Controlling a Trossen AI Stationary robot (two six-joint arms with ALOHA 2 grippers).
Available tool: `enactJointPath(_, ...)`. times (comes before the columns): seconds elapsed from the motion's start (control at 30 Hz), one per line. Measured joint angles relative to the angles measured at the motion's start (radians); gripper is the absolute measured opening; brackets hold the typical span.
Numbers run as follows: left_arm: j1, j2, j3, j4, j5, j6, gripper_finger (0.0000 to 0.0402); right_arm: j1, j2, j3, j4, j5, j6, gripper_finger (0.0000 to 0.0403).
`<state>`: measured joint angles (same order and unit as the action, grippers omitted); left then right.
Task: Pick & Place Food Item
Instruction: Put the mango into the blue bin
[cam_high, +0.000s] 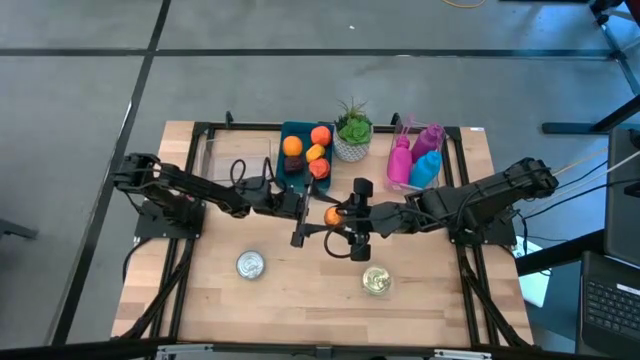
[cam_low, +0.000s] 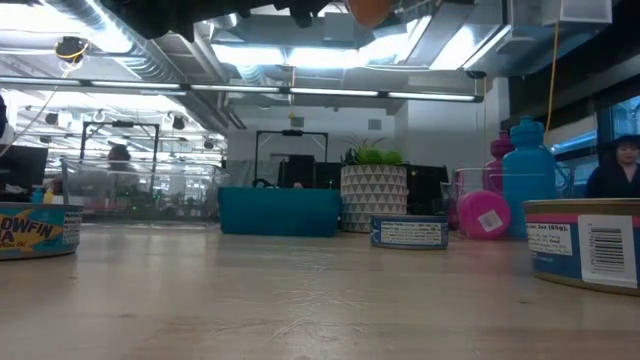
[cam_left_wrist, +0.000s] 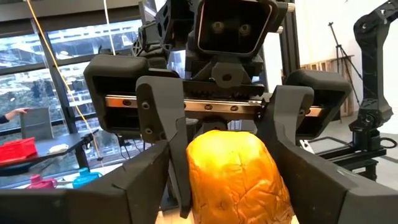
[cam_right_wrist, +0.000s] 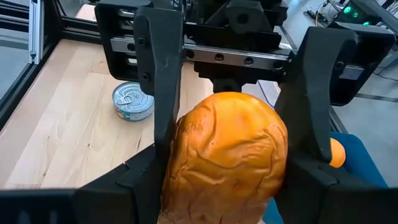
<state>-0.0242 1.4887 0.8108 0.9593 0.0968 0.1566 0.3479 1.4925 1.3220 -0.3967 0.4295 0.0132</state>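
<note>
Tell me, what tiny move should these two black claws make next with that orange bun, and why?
Probably the left gripper should ease its fingers closed a little. The orange, wrinkled bread roll hangs above the light wooden table, pinched by the right gripper alone, with the left one's fingers still open around it, so the left arm cannot carry it off until they close. Which arm should keep it is a guess.

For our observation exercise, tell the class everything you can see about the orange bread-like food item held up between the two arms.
The orange, glossy, wrinkled bread-like food item is a rounded loaf shape with a creased, plastic-looking skin. It hangs above the wooden table, near its middle, in front of the teal tray. Both grippers meet on it: the right gripper has its jaws pressed against its sides, and the left gripper has its jaws flanking it from the opposite side.
</note>
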Motion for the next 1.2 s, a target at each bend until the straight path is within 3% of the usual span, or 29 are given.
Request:
enactJointPath(0.53, -0.006, 0.0, 0.0, 0.0, -0.01, 0.012, 0.0249, -0.002, 0.0, 0.0, -0.003, 0.0, 0.005, 0.0244)
enactJointPath(0.93, 0.001, 0.0, -0.001, 0.002, -0.073, 0.07, 0.0234, -0.003, 0.001, 0.0, -0.051, 0.053, 0.085, 0.0343)
enactJointPath(1.2, 0.045, -0.001, 0.0, -0.072, -0.064, 0.051, 0.0186, -0.003, 0.001, -0.001, -0.128, 0.154, 0.115, 0.0347)
